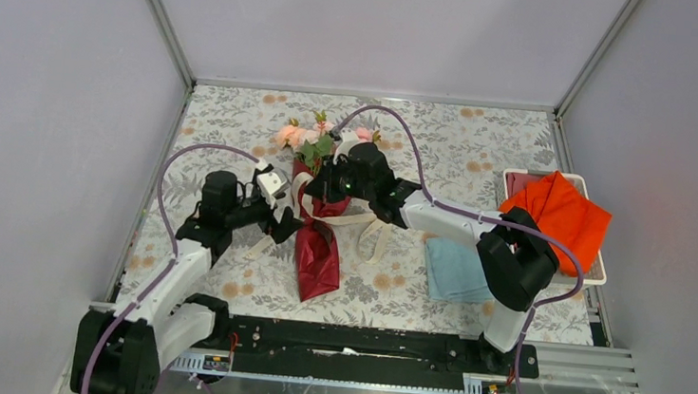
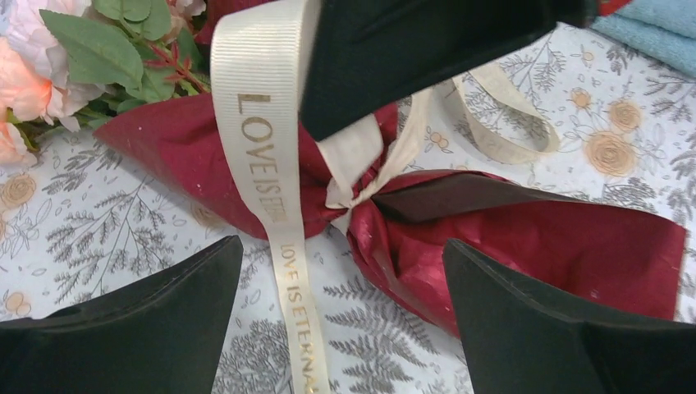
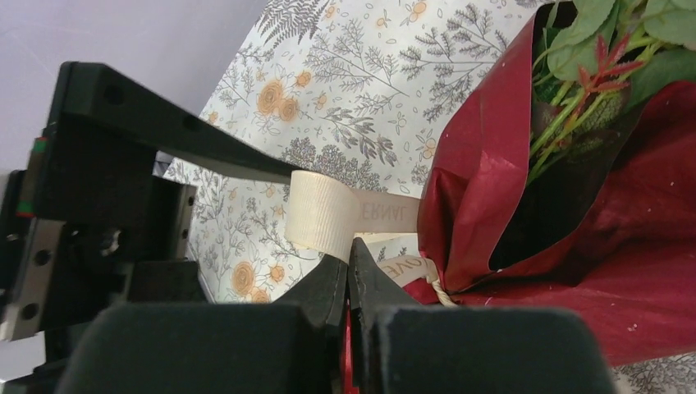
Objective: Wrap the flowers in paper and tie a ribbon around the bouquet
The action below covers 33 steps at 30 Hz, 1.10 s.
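The left pincer was spread wide and empty, held over the knotted waist of the bouquet, which lay on the counter. A lettered strand of the ribbon was seen running between its fingers. Beyond the knot, the right pincer was clenched on a loop of ribbon beside the paper. The flowers were seen past both pincers, at the bouquet's wide end.
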Motion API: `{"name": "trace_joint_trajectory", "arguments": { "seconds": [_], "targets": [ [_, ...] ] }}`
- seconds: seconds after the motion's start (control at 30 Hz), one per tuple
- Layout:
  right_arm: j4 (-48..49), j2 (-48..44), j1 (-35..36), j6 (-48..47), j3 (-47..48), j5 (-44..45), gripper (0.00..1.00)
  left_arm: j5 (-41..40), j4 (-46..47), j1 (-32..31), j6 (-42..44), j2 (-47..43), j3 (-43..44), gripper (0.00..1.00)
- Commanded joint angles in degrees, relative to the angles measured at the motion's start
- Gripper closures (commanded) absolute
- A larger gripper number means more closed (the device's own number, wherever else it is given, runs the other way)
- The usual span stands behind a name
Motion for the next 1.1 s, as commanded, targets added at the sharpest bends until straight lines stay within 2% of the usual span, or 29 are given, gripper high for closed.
{"name": "trace_joint_trajectory", "arguments": {
  "seconds": [0.0, 0.07, 0.17, 0.27, 0.43, 0.53, 0.63, 0.7, 0.8, 0.87, 0.93, 1.0, 1.03, 1.07],
  "targets": [
    [2.9, -3.1, 0.4, 2.9, -0.9, 1.7, 1.0, 4.0, 25.3, -0.9, -2.7, 3.7, -4.1, 0.01],
    [2.7, -3.1, 0.4, 2.8, -1.1, 2.0, 1.0, 3.4, 29.1, -2.1, -3.8, 5.5, -5.4, 0.01],
    [2.0, -3.3, 0.4, 2.2, -0.7, 2.5, 1.0, 0.4, 36.7, -3.4, -10.1, 8.2, -7.3, 0.04],
    [2.2, -3.7, 0.4, 2.0, -0.6, 2.6, 1.0, -2.6, 39.2, -6.0, -12.0, 8.6, -9.1, 0.18],
    [2.2, -4.5, 0.4, 1.1, -0.3, 3.0, 1.0, -5.8, 41.7, -7.4, -11.5, 9.4, -10.0, 0.51],
    [2.7, -5.1, 0.4, 1.1, -0.5, 3.0, 1.0, -8.2, 42.3, -9.2, -12.4, 10.2, -9.5, 0.57],
    [2.7, -5.3, 0.4, 1.1, -0.7, 3.1, 1.0, -10.7, 43.3, -9.7, -18.2, 11.0, -9.4, 0.69],
    [3.0, -5.5, 0.4, 1.2, -1.1, 3.1, 1.0, -11.1, 42.7, -9.9, -21.6, 10.8, -9.7, 0.69],
    [3.2, -5.5, 0.4, 1.3, -1.5, 2.6, 1.0, -12.0, 42.7, -10.0, -24.1, 10.8, -9.9, 0.61],
    [3.2, -5.2, 0.3, 1.5, -1.5, 2.2, 1.0, -12.7, 43.7, -10.2, -24.8, 11.2, -9.9, 0.63],
    [3.1, -5.0, 0.4, 1.5, -1.4, 1.9, 1.0, -13.3, 44.5, -10.4, -25.5, 11.5, -9.7, 0.71],
    [2.7, -4.8, 0.4, 1.5, -1.3, 1.6, 1.0, -12.9, 45.3, -10.7, -25.6, 11.7, -9.8, 0.91],
    [2.2, -4.8, 0.4, 1.3, -1.2, 1.6, 0.98, -12.6, 45.6, -10.9, -25.6, 11.9, -9.9, 1.0],
    [0.9, -4.9, 0.4, 0.3, -0.8, 1.4, 0.9, -12.5, 45.9, -11.1, -25.4, 11.8, -10.2, 1.0]
  ]
}}
